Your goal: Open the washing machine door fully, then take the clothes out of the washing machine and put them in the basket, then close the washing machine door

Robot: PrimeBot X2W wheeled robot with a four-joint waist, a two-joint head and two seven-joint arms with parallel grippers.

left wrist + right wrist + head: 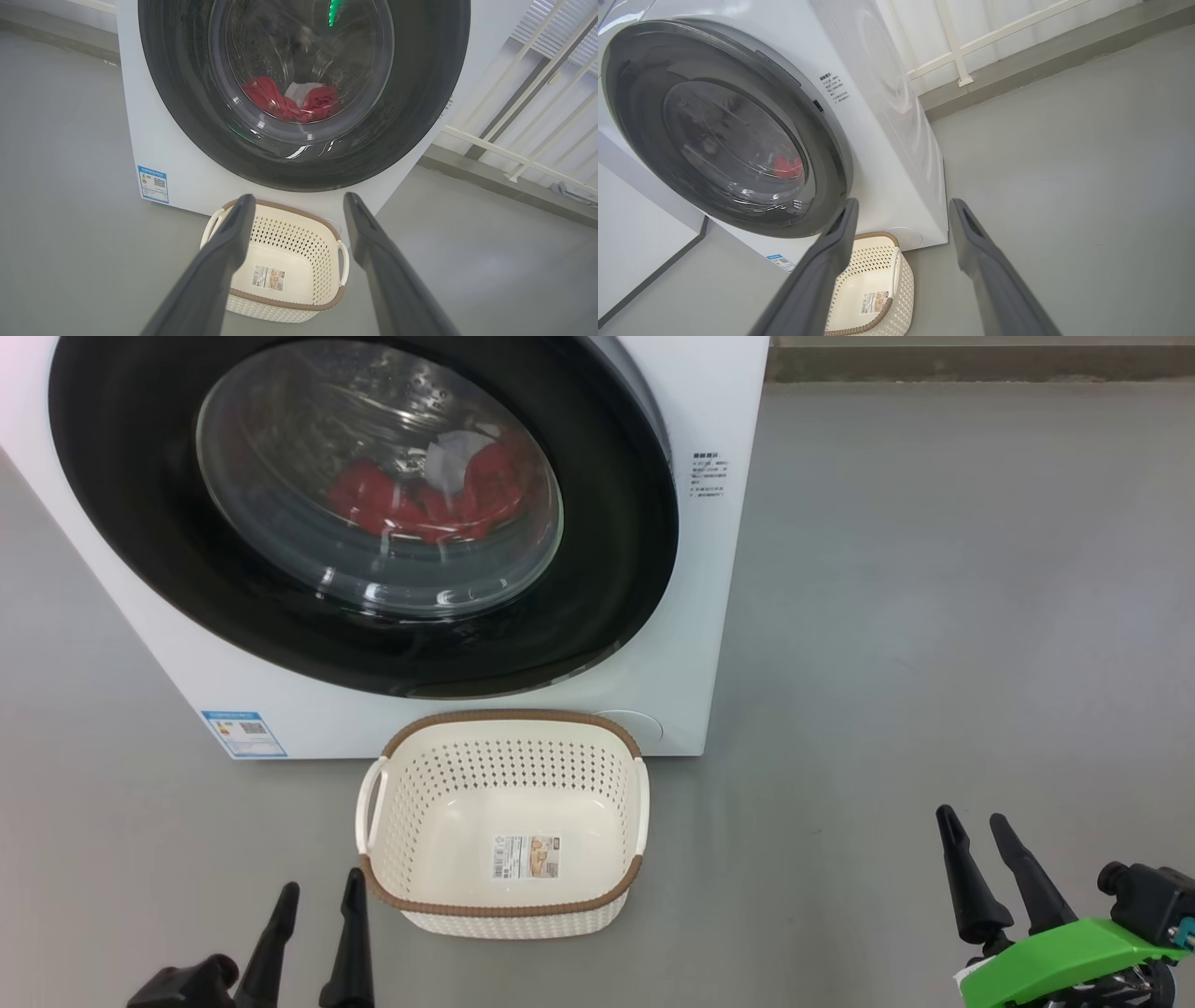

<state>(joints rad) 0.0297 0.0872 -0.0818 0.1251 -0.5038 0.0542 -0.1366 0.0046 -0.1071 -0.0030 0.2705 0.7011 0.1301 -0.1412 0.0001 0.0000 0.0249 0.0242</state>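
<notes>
The white washing machine (695, 644) stands ahead with its round black-ringed door (140, 523) shut against the front. Through the glass I see the red clothes (429, 495) with a white patch lying in the drum, also the clothes (289, 100) in the left wrist view. The empty cream basket (504, 737) sits on the floor right before the machine. My left gripper (319, 894) is open at the basket's near left corner, holding nothing. My right gripper (976, 826) is open well to the right of the basket, over bare floor.
Grey floor (934, 616) spreads wide to the right of the machine. A white railing (528, 158) and a low kerb run behind it on that side. A white panel (630, 233) stands beside the machine's other side.
</notes>
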